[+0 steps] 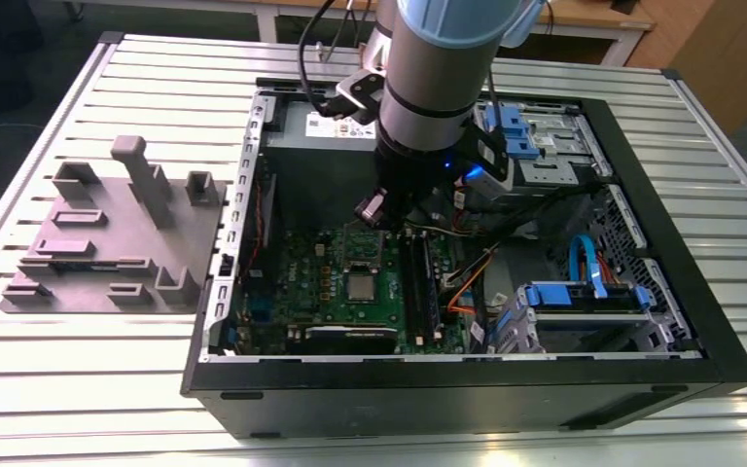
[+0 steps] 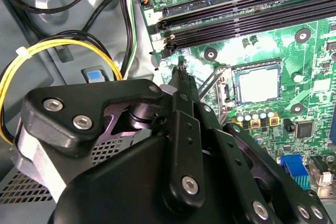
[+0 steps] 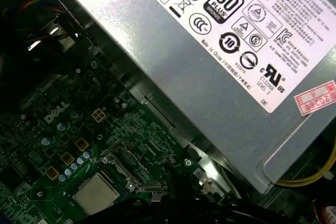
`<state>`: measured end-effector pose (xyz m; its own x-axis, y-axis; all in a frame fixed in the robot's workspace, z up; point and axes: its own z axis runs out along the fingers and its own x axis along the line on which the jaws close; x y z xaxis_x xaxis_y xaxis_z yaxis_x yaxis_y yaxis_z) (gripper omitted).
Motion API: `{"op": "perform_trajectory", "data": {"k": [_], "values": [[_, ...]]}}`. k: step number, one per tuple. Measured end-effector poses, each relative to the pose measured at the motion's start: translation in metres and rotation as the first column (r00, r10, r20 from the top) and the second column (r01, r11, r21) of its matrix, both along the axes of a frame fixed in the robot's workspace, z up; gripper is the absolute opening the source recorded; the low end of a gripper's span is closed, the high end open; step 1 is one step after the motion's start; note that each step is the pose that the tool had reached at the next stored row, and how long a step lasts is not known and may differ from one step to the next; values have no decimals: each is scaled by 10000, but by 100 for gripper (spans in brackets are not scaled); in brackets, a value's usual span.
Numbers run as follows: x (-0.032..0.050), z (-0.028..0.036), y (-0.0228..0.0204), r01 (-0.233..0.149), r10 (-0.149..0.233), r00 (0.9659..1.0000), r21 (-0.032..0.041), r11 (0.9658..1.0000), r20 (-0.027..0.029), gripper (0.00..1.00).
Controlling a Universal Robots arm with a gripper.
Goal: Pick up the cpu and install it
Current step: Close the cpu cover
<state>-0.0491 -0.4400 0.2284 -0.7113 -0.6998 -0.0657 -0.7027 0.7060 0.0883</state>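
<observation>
On the exterior view's left the grey stepped block (image 1: 108, 238) stands on the slatted table (image 1: 36, 389). To its right the open computer case (image 1: 478, 375) holds the green motherboard (image 1: 347, 282), cables and blue drive trays (image 1: 582, 297). The cpu (image 1: 363, 285) already lies flat in its socket (image 2: 227, 90) there. I judge it light, stiff and fragile underneath, best held by its edges. The gripper (image 2: 181, 69) hovers above, fingers closed on nothing
</observation>
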Motion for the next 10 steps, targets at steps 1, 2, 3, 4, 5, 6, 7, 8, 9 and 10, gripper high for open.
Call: {"op": "perform_trajectory", "data": {"k": [1, 2, 3, 4, 5, 6, 7, 8, 9, 10], "values": [[0, 0, 0, 0, 0, 10000, 0, 10000, 0, 10], [0, 1, 0, 0, 0, 10000, 0, 10000, 0, 10], [-1, 7, -1, 0, 0, 10000, -3, 10000, -1, 10], [0, 16, -1, 0, 0, 10000, -2, 10000, -1, 10], [0, 27, 0, -1, 1, 10000, 1, 10000, 1, 10], [0, 41, 0, -1, 1, 10000, 1, 10000, 1, 10], [-1, 57, 0, -1, 1, 10000, 0, 10000, 0, 10], [-1, 73, 0, -1, 1, 10000, 0, 10000, 1, 10], [-2, 88, 0, 0, 0, 10000, -1, 10000, 0, 10], [-2, 98, 0, -1, 1, 10000, 0, 10000, 0, 10]]}}
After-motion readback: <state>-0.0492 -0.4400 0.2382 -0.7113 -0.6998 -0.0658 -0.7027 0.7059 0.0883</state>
